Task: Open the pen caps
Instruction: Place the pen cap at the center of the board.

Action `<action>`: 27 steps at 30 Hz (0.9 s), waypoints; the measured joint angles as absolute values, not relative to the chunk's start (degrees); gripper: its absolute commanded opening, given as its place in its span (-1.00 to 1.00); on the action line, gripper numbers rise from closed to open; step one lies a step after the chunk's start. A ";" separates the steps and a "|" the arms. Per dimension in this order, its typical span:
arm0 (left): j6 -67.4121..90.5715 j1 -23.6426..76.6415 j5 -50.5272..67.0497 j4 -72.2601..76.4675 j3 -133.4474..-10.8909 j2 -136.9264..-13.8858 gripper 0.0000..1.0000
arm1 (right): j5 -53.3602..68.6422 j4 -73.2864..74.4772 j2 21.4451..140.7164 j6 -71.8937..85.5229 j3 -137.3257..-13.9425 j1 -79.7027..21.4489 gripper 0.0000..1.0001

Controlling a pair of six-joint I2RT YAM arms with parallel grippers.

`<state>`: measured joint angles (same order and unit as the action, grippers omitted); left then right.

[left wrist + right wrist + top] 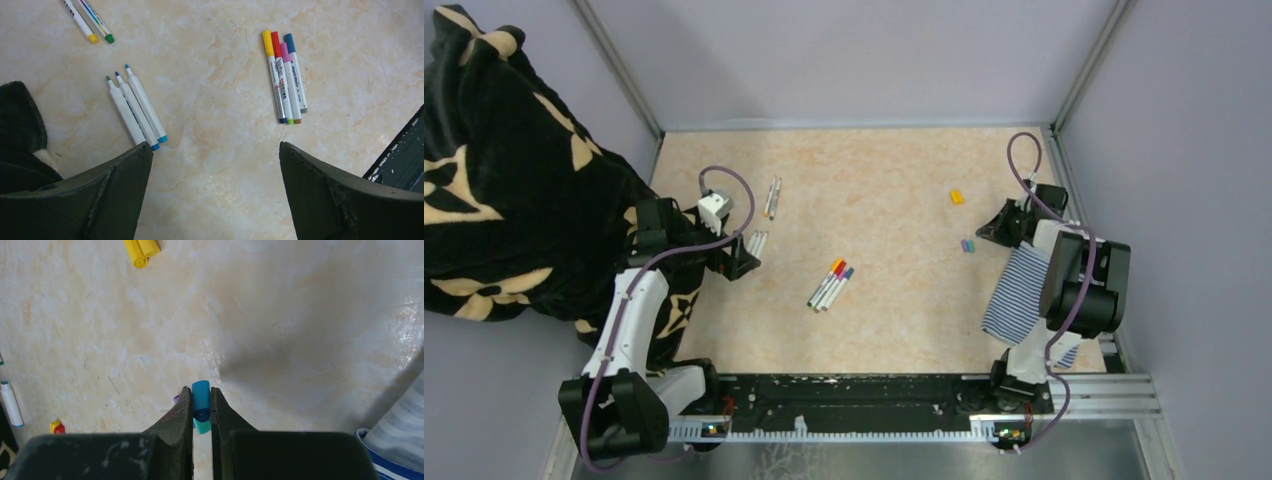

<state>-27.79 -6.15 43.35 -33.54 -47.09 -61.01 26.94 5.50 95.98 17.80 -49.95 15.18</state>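
My right gripper (201,391) is shut on a blue pen cap (201,396) just above the table. Under it lies a teal cap (202,426), and a purple cap (176,399) peeks out at the left finger. Two yellow-orange caps (141,250) lie farther off. My left gripper (215,150) is open and empty over bare table. Three uncapped white pens (136,107) lie by its left finger. A row of capped pens (283,75) lies to the upper right, and two more pens (91,21) at the top left. From above, the right gripper (990,232) is near the right wall.
A blue-and-white striped cloth (1022,285) lies on the table under the right arm and shows in the right wrist view's corner (400,440). A black-and-tan blanket (504,190) is draped along the left wall beside the left arm. The black base rail (854,395) runs along the near edge.
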 measured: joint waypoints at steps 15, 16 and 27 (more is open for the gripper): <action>-28.62 -6.15 44.86 -33.67 -46.89 -60.93 0.99 | 27.09 5.41 99.20 17.80 -50.70 14.61 -0.79; -28.62 -6.15 44.88 -33.69 -46.83 -60.93 0.99 | 27.09 5.45 99.22 17.78 -50.70 14.59 -0.76; -28.71 -6.15 45.04 -33.89 -46.65 -60.75 0.99 | 27.77 5.67 99.66 17.72 -51.16 14.41 -0.50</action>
<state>-28.71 -6.15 45.04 -33.89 -46.65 -60.75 27.77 5.67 99.66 17.72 -51.16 14.41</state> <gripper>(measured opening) 0.996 0.232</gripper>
